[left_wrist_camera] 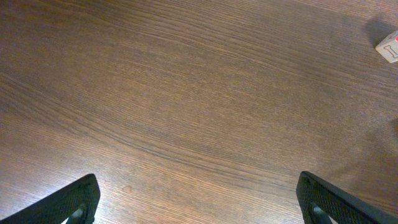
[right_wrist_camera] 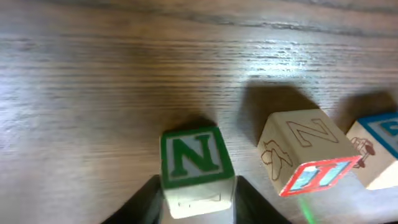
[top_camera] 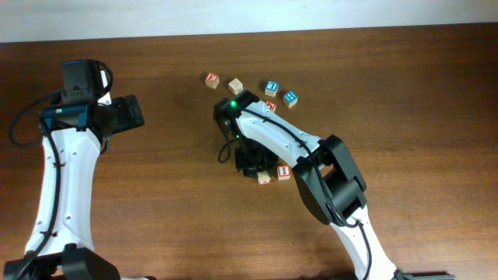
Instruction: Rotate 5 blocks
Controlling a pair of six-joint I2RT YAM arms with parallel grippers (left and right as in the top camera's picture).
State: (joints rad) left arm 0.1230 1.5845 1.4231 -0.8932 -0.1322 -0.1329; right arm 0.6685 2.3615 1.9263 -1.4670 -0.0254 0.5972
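L claw [left_wrist_camera: 199, 208] spread wide, tips in view. R claw [right_wrist_camera: 198, 210] flanks N block [right_wrist_camera: 194, 155]; pinching or loose: cannot tell.

N — green-faced block [right_wrist_camera: 196, 163], Z and I — beige block [right_wrist_camera: 298, 146]

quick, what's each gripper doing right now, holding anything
left gripper: open wide, holding nothing
right gripper: opening around the green N block
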